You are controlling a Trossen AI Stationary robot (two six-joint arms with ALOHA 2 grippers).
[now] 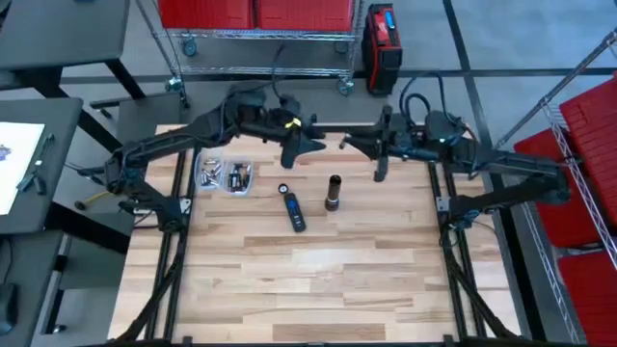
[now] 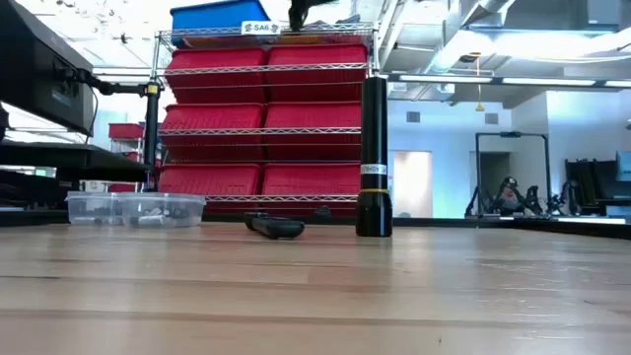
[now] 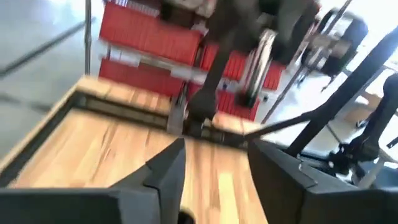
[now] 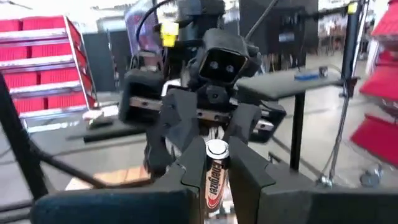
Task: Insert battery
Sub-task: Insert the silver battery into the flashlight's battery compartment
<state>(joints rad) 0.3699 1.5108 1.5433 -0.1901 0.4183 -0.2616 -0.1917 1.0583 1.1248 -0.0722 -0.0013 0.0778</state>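
Note:
A black flashlight tube (image 1: 333, 193) stands upright on its end at the table's middle, also in the low view (image 2: 374, 158). A dark piece with blue on it (image 1: 293, 211) lies on its side left of the tube. My right gripper (image 1: 349, 143) hovers over the far edge, shut on a battery (image 4: 215, 177). My left gripper (image 1: 316, 146) faces it from the left, open and empty; the right wrist view shows its spread fingers (image 4: 205, 124). The left wrist view shows my left gripper (image 3: 214, 168) with only table between its fingers. My right gripper pinches the battery's printed side (image 4: 214, 183) between its two fingers. The battery stands across the fingers, its silver end (image 4: 216, 148) up and its body hanging down between the fingertips. The fingers are about level, pointing toward the table's left, and the battery is clear of the table.
Two clear plastic boxes (image 1: 224, 175) holding small parts sit at the table's far left, also in the low view (image 2: 135, 208). A small round cap (image 1: 283, 189) lies by the dark piece. Bare wood (image 1: 318, 280) fills the near half of the table.

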